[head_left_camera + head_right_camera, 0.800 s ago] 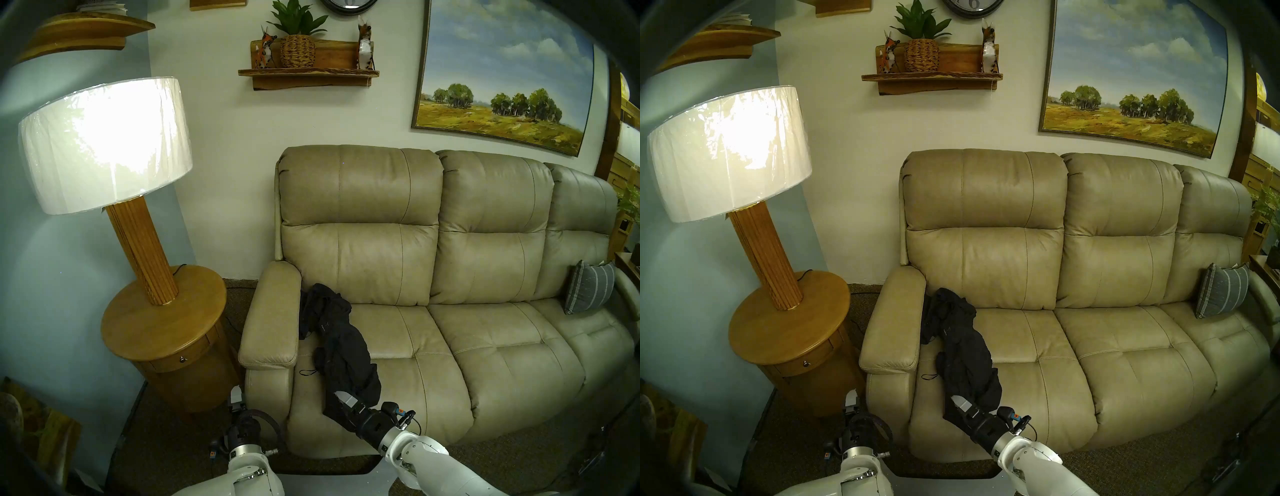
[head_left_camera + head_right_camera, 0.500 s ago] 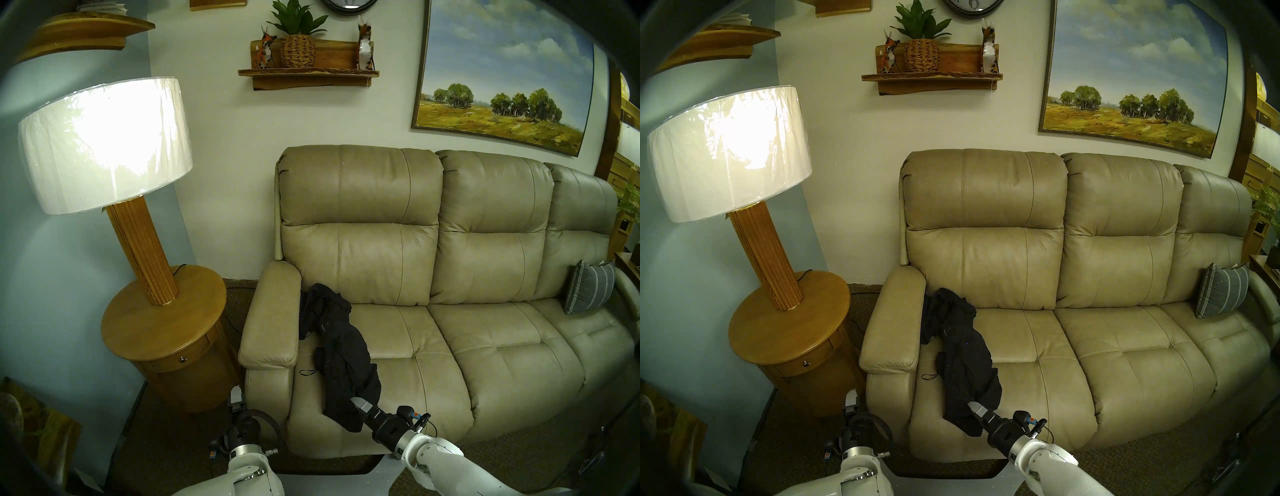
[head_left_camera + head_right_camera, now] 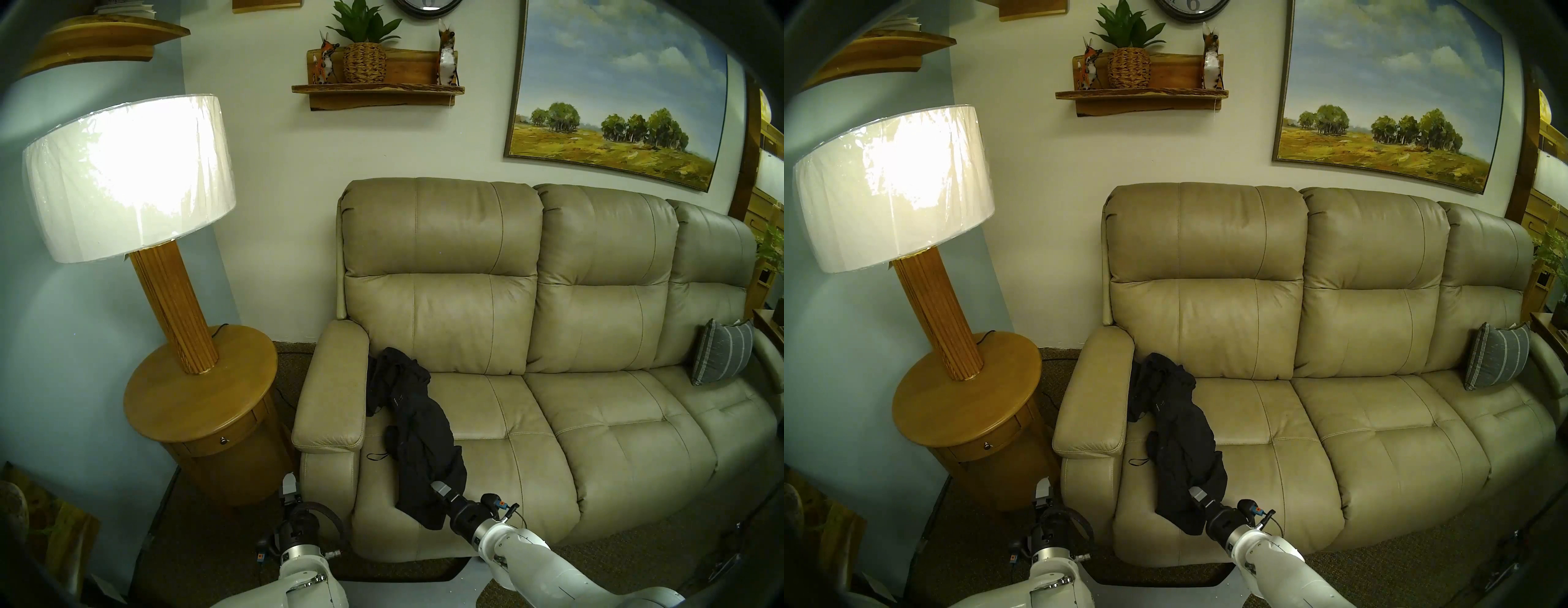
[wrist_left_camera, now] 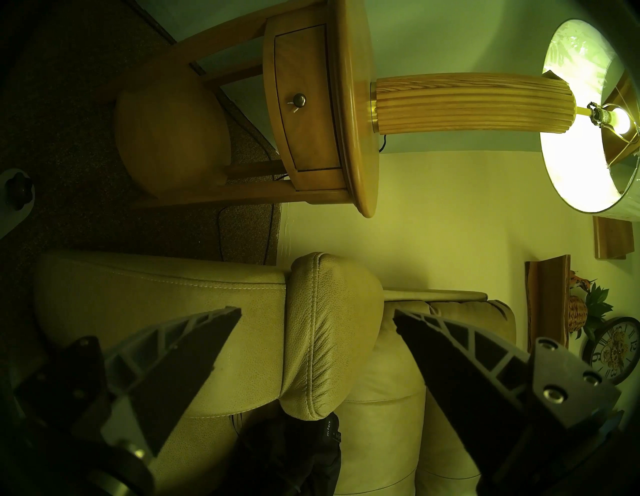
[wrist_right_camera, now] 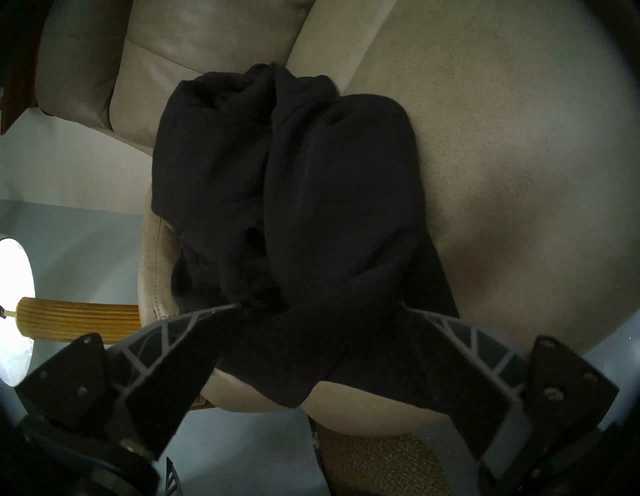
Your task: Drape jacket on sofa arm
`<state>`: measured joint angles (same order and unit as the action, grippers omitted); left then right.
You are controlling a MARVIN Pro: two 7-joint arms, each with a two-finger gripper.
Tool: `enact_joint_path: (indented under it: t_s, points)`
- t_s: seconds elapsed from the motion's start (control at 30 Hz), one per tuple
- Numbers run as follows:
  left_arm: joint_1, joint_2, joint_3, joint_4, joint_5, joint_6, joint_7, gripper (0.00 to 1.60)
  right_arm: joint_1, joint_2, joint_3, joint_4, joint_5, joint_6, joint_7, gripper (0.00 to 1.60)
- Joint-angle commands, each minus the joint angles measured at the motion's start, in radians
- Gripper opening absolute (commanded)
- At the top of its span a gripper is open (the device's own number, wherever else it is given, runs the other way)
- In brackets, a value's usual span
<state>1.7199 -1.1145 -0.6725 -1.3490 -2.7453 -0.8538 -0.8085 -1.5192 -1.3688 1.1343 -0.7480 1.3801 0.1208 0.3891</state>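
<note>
**Right gripper at jacket hem, sofa arm bare**

Black jacket (image 3: 413,429) lies crumpled on the leftmost seat cushion (image 3: 479,429), its far end against the tan leather sofa arm (image 3: 333,392), its near end hanging over the seat front. Right gripper (image 5: 317,311) spread wide, fingers straddling a bunched fold; grip not closed. Left gripper (image 4: 317,317) open, empty, low beside the sofa arm's front.
</note>
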Motion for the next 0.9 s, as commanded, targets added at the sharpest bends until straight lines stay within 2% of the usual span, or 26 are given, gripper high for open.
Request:
enact_joint_path:
  t_s: [0.0, 0.13, 0.17, 0.2, 0.27, 0.3, 0.37, 0.4, 0.43, 0.53, 0.57, 0.6, 0.63, 0.87]
  points:
    - [0.0, 0.0, 0.0, -0.004, 0.003, 0.0, -0.004, 1.6, 0.121, -0.103, -0.005, 0.074, -0.002, -0.012, -0.014, 1.6]
    - [0.001, 0.0, 0.0, -0.005, 0.003, 0.0, -0.004, 1.6, 0.159, -0.136, -0.008, 0.15, -0.008, -0.019, -0.023, 1.6]
    - [0.001, 0.0, 0.0, -0.005, 0.004, 0.0, -0.004, 1.6, 0.169, -0.143, -0.009, 0.171, -0.011, -0.023, -0.023, 1.55]
    - [0.001, 0.0, -0.001, -0.005, 0.004, 0.0, -0.004, 1.6, 0.17, -0.147, -0.006, 0.178, -0.013, -0.026, -0.023, 0.99]
    - [0.001, 0.0, -0.001, -0.005, 0.004, 0.0, -0.004, 1.6, 0.184, -0.155, -0.008, 0.204, -0.013, -0.03, -0.017, 0.95]
    - [0.001, 0.0, -0.001, -0.005, 0.004, 0.0, -0.004, 1.6, 0.193, -0.164, -0.005, 0.219, -0.012, -0.036, -0.001, 0.77]
    - [0.001, 0.0, -0.001, -0.005, 0.004, 0.0, -0.004, 1.6, 0.198, -0.166, -0.005, 0.228, -0.013, -0.039, 0.013, 0.75]
    - [0.001, 0.0, -0.001, -0.005, 0.005, 0.0, -0.004, 1.6, 0.196, -0.165, -0.008, 0.217, -0.018, -0.048, 0.048, 0.6]
    - [0.001, 0.0, -0.001, -0.005, 0.005, 0.0, -0.004, 1.6, 0.193, -0.161, -0.011, 0.204, -0.022, -0.049, 0.07, 0.55]
    - [0.001, 0.0, -0.001, -0.005, 0.005, 0.0, -0.004, 1.6, 0.182, -0.153, -0.015, 0.159, -0.028, -0.059, 0.121, 0.12]
    - [0.001, 0.0, -0.001, -0.005, 0.005, 0.0, -0.004, 1.6, 0.182, -0.153, -0.015, 0.159, -0.028, -0.059, 0.121, 0.12]
    - [0.001, 0.0, -0.001, -0.005, 0.005, 0.0, -0.003, 1.6, 0.179, -0.15, -0.016, 0.132, -0.029, -0.063, 0.125, 0.04]
    - [0.001, 0.0, -0.001, -0.004, 0.005, 0.0, -0.003, 1.6, 0.183, -0.15, -0.018, 0.102, -0.032, -0.067, 0.164, 0.0]
    - [0.0, -0.001, -0.002, -0.003, 0.005, 0.0, 0.0, 1.6, 0.242, -0.203, -0.033, 0.022, -0.043, -0.075, 0.246, 0.0]
